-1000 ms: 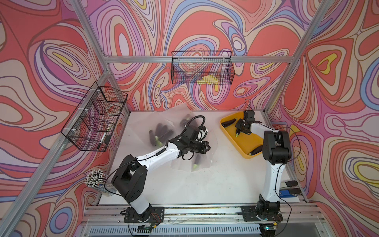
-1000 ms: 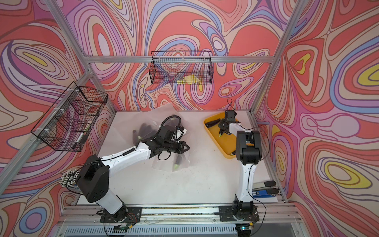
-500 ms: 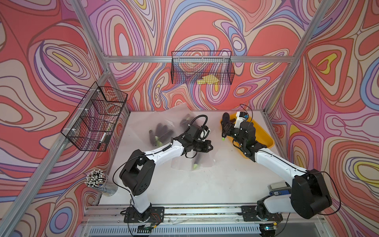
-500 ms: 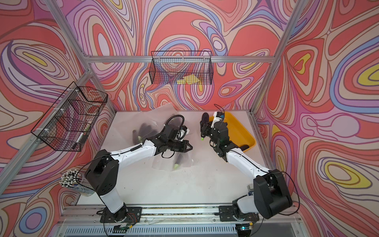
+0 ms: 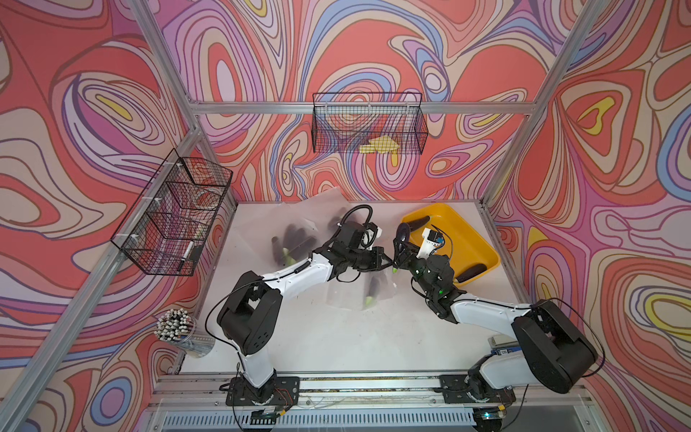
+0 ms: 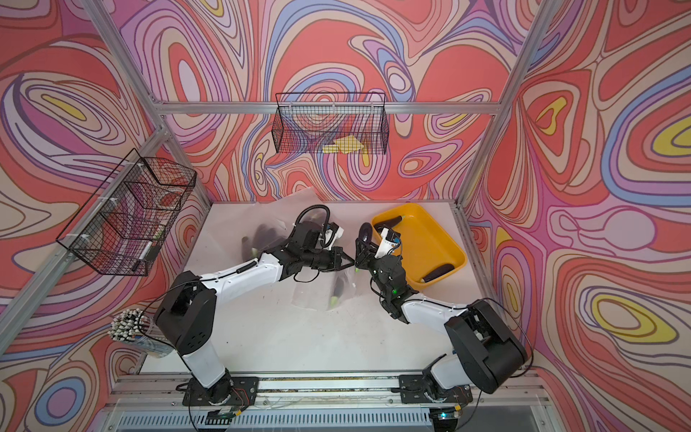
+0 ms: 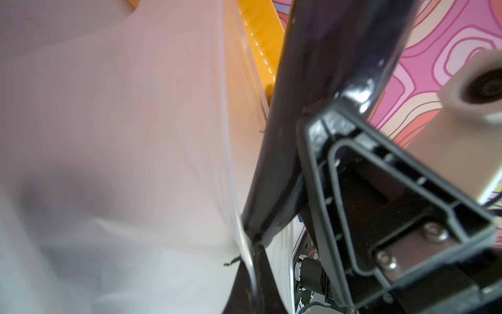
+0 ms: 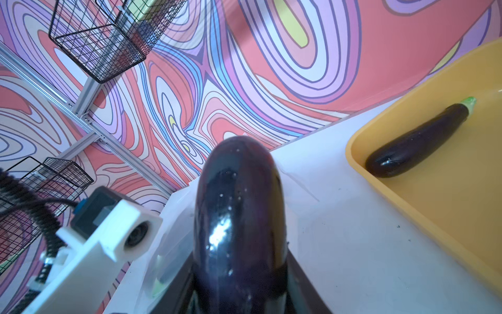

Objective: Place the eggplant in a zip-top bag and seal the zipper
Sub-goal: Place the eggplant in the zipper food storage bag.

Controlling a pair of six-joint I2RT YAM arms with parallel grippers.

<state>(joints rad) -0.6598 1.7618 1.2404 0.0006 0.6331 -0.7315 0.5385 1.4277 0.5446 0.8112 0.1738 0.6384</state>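
Eggplant: clamped upright in the right gripper, off the table, dark round end up, green stem end down. In both top views just beside the tip of the left gripper, between bag and yellow tray.

Right gripper: jaws part-way apart, pressing on the lower half of the eggplant from both sides. In the right wrist view, only the glossy purple eggplant rising from between dark fingers.

Left gripper: pressed together, pinching the bag's top edge. In the left wrist view, clear bag film drawn up to a ribbed zipper strip caught at the fingertips, with the eggplant close alongside. Bag's mouth: cannot tell whether open.

Below the left gripper, bag sagging to the white table. A second eggplant seen through film there, stem toward the near edge; cannot tell whether inside the pinched bag or another.

In the tray, two more: far eggplant at the back corner, near eggplant along the front side. At the back of the table, bagged eggplants under more film.
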